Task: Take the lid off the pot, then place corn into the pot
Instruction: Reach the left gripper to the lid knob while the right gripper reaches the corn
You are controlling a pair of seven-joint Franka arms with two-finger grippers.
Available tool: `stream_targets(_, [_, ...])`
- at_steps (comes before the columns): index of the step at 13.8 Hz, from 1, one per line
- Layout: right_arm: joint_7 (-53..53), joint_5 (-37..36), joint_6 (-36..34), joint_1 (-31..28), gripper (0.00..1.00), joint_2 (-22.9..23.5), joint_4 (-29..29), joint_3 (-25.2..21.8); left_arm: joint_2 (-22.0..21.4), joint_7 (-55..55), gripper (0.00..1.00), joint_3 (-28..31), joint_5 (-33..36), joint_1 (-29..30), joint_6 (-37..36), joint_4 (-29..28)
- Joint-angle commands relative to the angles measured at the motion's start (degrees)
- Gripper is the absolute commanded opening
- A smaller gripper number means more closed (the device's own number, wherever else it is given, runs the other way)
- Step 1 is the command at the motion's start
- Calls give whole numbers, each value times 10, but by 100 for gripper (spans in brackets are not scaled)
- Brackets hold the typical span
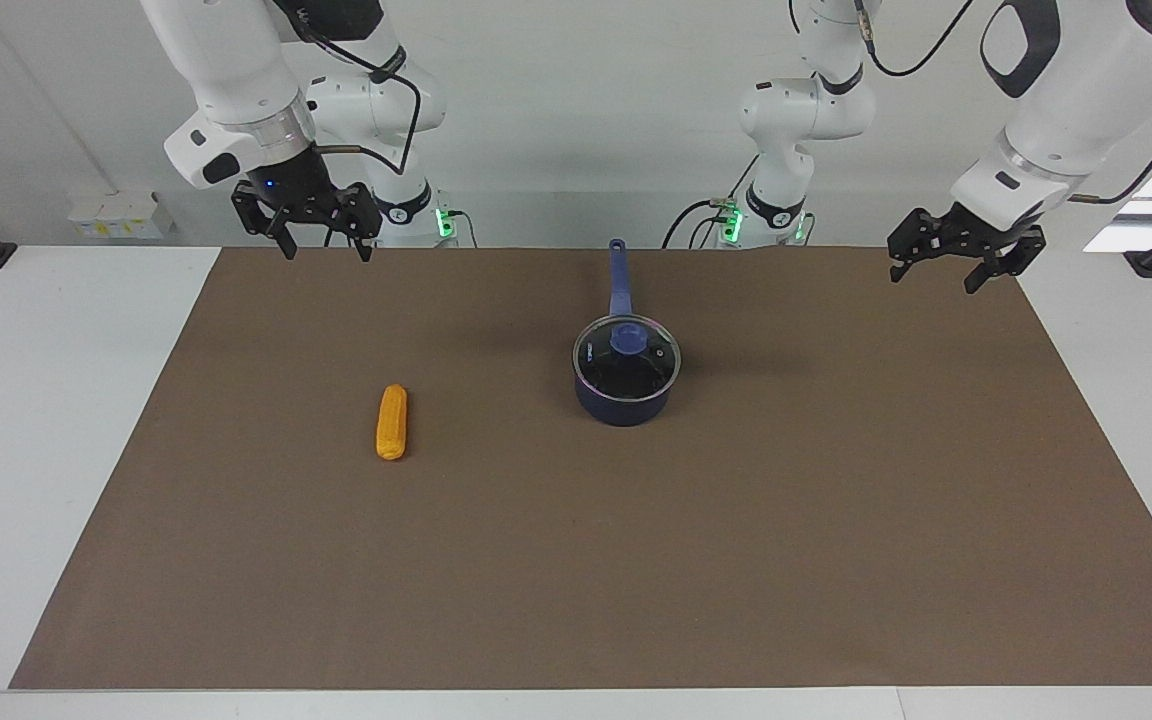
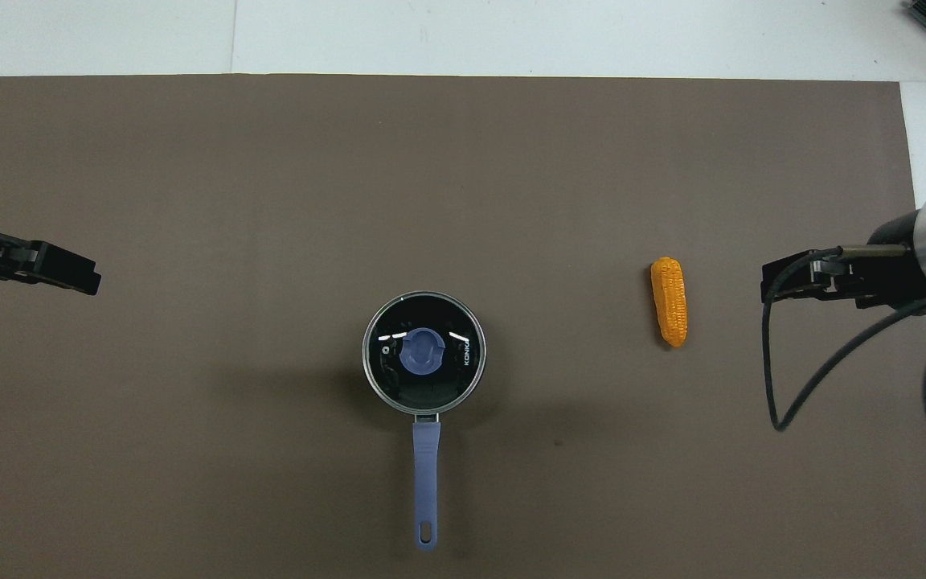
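While lid (image 1: 628,350) sits on pot (image 1: 623,400), handle toward robots, corn (image 1: 392,422) seemingly lengthwise likewise.

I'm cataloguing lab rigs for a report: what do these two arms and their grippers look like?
Both arms are glossy white with rounded segments, black joint patches and a silver wrist ring. Each ends in a black two-finger gripper: the right gripper, the left gripper. Black cables loop along both arms, and green lights glow at the bases.

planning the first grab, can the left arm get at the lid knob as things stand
Probably yes: the lid sits on the pot with its knob bare, nothing stands between it and the open left gripper.
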Motion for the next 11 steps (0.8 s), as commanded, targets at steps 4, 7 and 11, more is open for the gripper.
stream_targets(4, [-36, -15, 15, 1, 100, -13, -13, 0, -8, -1, 100, 7, -5, -64, 103, -87])
stream_targets(7, [-40, -21, 22, 2, 100, -12, -13, 1, -2, -12, 100, 7, -5, -86, 159, -123])
stream_targets(11, [-34, -17, 71, 0, 100, 7, -14, 1, 30, -100, 100, 7, -5, -151, 193, -126])
